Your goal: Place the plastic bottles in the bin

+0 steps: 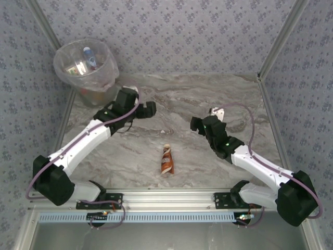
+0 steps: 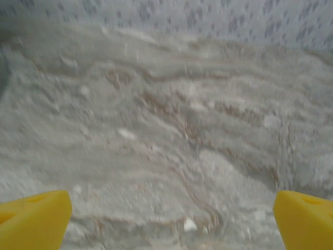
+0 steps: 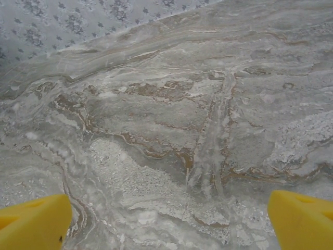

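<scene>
In my left wrist's view the marble table [image 2: 171,120] is a smear, and my left fingertips [image 2: 32,220] are cropped by the bottom corners — my right fingertips [image 3: 31,221] likewise. In the bin [image 1: 58,58], the bottles [image 1: 89,56] are too small to count — labels unreadable.

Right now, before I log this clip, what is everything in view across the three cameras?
brown-white bottle: one, brown and white, lying on the table at front middle, between the arms.
bottles in the bin: at least one, blue with a white cap; other shapes are too unclear to count.
bin: one, translucent grey with a clear liner, far left corner.
table: one, grey-brown marble.
walls: blue-grey flowered pattern, behind and on both sides.
rail: one, silver, along the near edge.
left gripper: one, black, open, over the table just right of the bin.
right gripper: one, black, open, over the table right of centre.
</scene>
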Available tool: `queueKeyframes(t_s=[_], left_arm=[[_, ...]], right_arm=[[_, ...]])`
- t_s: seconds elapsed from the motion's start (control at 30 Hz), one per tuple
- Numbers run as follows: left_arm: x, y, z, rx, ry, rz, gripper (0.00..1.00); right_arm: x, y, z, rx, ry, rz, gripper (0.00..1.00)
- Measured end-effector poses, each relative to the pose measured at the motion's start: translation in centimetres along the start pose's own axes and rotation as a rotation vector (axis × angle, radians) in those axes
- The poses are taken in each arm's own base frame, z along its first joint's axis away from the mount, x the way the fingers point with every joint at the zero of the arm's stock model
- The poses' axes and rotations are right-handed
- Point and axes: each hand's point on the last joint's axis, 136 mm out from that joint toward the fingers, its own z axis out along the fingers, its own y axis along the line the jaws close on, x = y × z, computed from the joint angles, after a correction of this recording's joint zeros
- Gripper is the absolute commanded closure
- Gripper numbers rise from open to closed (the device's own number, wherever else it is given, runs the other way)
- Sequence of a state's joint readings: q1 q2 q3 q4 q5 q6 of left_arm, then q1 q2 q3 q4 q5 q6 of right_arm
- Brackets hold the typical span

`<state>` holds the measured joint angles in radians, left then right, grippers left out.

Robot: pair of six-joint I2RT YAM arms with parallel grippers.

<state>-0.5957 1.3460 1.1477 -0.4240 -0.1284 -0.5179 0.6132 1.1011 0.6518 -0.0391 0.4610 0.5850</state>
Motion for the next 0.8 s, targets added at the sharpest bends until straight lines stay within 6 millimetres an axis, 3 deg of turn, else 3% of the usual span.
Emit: queueKeyframes(t_s=[0.2,0.33,0.53,0.6,0.8], left_arm=[[7.0,-1.4,0.7,0.003,0.170,-0.010,0.01],[11.8,-3.6,0.8,0.028,0.317,0.051,0.01],[19.5,-4.7,0.7,-0.002,0.568,0.161,0.01],[21.1,-4.9,0.4,-0.013,0.629,0.192,0.01],[23.1,-5.2,0.6,-0.010,0.709,0.201,0.01]], right_arm=[[0.2,-0.5,0.1,0.017,0.009,0.012,0.01],[0.2,-0.8,0.1,0.027,0.011,0.034,0.01],[1.1,-1.2,0.6,0.050,0.039,0.036,0.01],[1.4,-1.3,0.8,0.058,0.051,0.029,0.01],[1.7,-1.4,0.9,0.063,0.059,0.027,0.01]])
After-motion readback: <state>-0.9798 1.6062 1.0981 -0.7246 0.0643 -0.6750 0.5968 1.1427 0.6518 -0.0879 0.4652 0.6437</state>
